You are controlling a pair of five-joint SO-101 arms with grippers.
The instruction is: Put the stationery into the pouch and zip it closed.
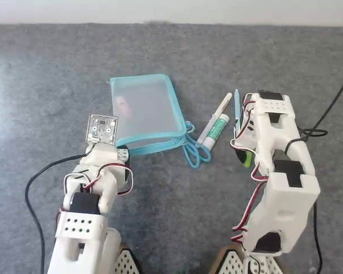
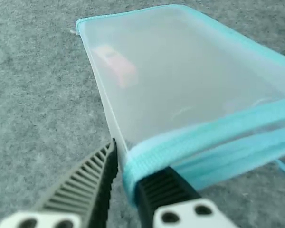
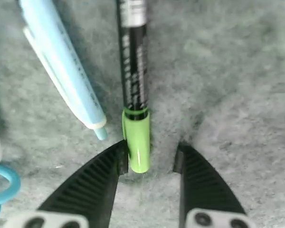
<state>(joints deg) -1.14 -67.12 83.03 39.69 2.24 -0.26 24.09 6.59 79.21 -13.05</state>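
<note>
**High view:** The pouch (image 1: 146,111) lies on the desk (image 1: 46,68) at upper centre, with one pink item (image 1: 123,105) already inside. Right of it, still outside, lie two white pieces (image 1: 219,127), a blue pen (image 1: 236,108) and a green-capped marker (image 1: 247,158).

**Left wrist view:** The left jaws pinch the pouch's corner at the teal zip edge (image 2: 204,137). Judge the zip still open.

**Right wrist view:** The right jaws stand apart astride the marker's cap, at lower centre. Treat loading as barely begun; zipping remains.
</note>
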